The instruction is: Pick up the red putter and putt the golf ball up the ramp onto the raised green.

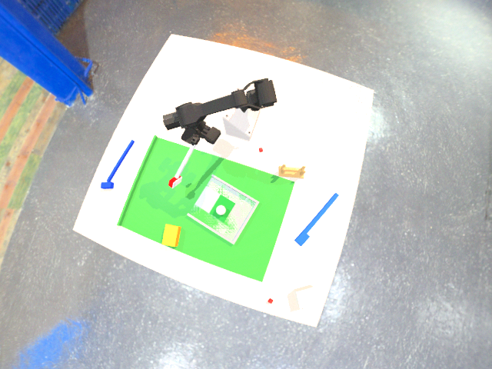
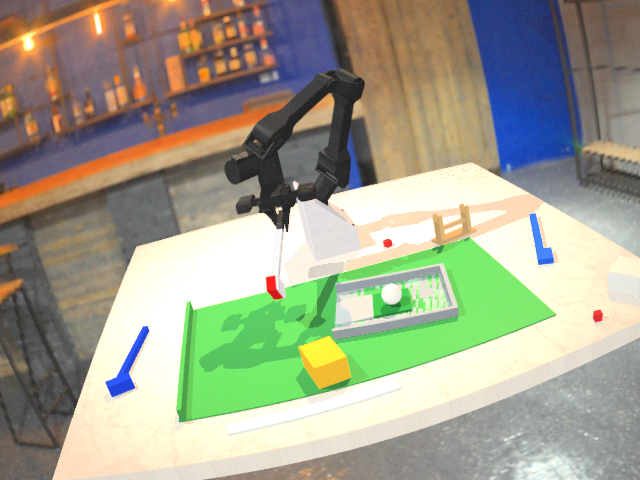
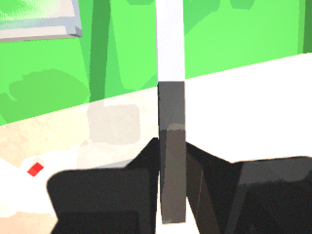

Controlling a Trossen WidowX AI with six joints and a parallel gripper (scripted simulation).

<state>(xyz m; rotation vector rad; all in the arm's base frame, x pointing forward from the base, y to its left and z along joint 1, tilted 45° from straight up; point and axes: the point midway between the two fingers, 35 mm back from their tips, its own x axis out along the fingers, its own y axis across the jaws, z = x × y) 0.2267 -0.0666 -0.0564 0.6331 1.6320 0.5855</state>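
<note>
My gripper (image 1: 193,144) (image 2: 282,221) (image 3: 165,141) is shut on the grey grip of the red putter (image 1: 181,168) (image 2: 278,258) (image 3: 171,44). The putter hangs down with its white shaft nearly upright, and its red head (image 1: 173,182) (image 2: 273,286) is over the back of the green mat (image 1: 254,246) (image 2: 496,299). The white golf ball (image 1: 221,210) (image 2: 391,294) rests on the small green square inside the grey-walled raised green (image 1: 240,231) (image 2: 450,289), to the right of the putter head. A corner of the raised green shows in the wrist view (image 3: 44,21).
A yellow block (image 1: 171,234) (image 2: 324,361) stands on the mat's front. Blue putters lie at the left (image 1: 118,164) (image 2: 128,356) and right (image 1: 315,219) (image 2: 538,238) of the table. A wooden fence (image 1: 291,171) (image 2: 453,222), small red cubes (image 1: 260,149) (image 2: 597,315) (image 3: 35,169) and the arm's white base (image 1: 238,124) (image 2: 328,232) are nearby.
</note>
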